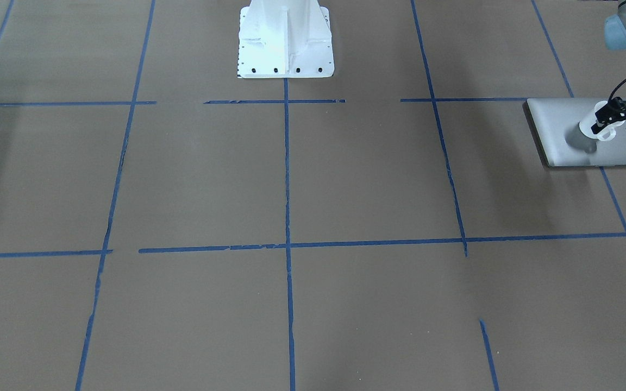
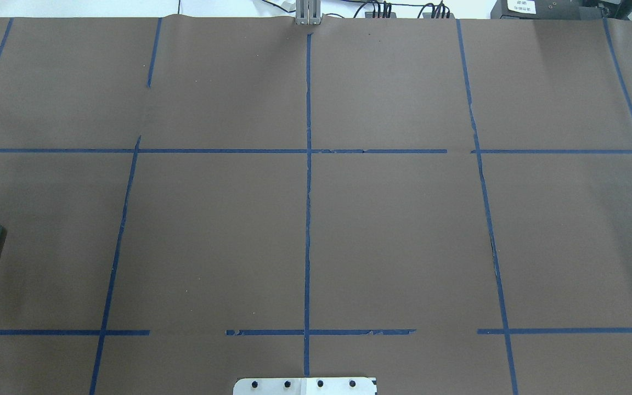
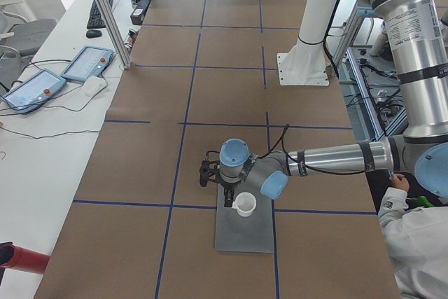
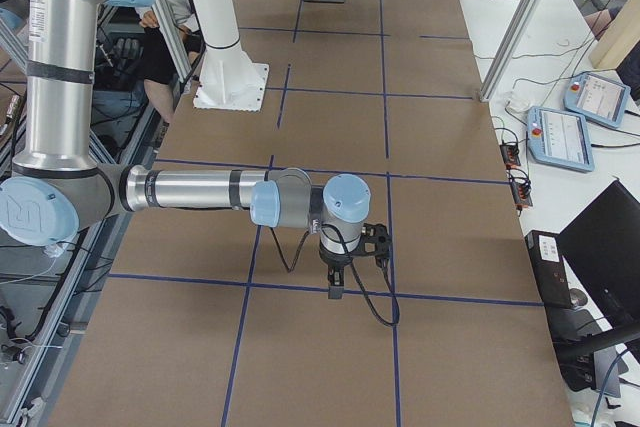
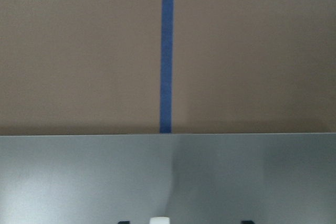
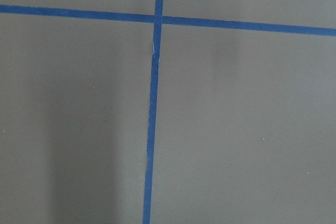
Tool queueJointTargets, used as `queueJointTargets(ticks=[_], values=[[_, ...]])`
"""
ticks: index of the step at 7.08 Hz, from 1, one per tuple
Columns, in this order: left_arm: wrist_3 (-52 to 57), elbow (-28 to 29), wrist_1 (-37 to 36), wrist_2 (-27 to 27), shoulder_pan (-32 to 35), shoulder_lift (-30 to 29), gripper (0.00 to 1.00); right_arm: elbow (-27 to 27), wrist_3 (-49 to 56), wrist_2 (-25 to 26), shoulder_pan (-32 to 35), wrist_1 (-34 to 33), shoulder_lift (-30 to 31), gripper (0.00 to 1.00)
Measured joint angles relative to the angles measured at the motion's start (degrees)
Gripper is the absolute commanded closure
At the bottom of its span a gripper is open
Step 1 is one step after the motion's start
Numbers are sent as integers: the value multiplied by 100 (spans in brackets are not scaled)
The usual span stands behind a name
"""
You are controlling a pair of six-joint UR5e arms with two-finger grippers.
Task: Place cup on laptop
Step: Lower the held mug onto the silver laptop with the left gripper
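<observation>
The small white cup (image 1: 586, 127) stands upright on the silver-grey laptop (image 1: 557, 119), at the table end on my left. My left gripper (image 1: 612, 130) reaches in from the side, its black fingers on either side of the cup's upper part, open. The exterior left view shows the cup (image 3: 245, 204) on the laptop (image 3: 243, 236). The left wrist view shows the laptop lid (image 5: 168, 177) and a sliver of white cup (image 5: 159, 220). My right gripper (image 4: 335, 287) hangs over bare table far from both. I cannot tell whether it is open or shut.
The white robot base (image 1: 285, 43) stands at the table's back middle. Blue tape lines (image 1: 287, 244) cross the brown table. A person (image 3: 413, 243) sits by the near table corner. Tablets (image 3: 87, 63) lie on the side bench.
</observation>
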State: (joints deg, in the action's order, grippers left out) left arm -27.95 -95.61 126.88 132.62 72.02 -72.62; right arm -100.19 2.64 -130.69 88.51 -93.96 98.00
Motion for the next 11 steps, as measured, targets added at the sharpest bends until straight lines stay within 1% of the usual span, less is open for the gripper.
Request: queueJointTargets(ticks=[1,2,3,4,5,7,11], values=[[573,-222,-553,8,400,-24,0,0,0,0,0,-2,0,0],[1350,-470,-1534,-3,900,-205,0,0,0,0,0,-5,0,0],[2037,-658,-2591,-29,1285,-581,0,0,0,0,0,-6,-1,0],[2459,-749,-3366,-49,1524,-944,0,0,0,0,0,-4,-5,0],[2674,-772,-3746,-46,1629,-1103,0,0,0,0,0,-5,-6,0],[2995,-752,-3950,-38,1711,-1100,0,0,0,0,0,-2,-5,0],[3145,-629,-3931,-13,1795,-859,0,0,0,0,0,-5,-6,0]])
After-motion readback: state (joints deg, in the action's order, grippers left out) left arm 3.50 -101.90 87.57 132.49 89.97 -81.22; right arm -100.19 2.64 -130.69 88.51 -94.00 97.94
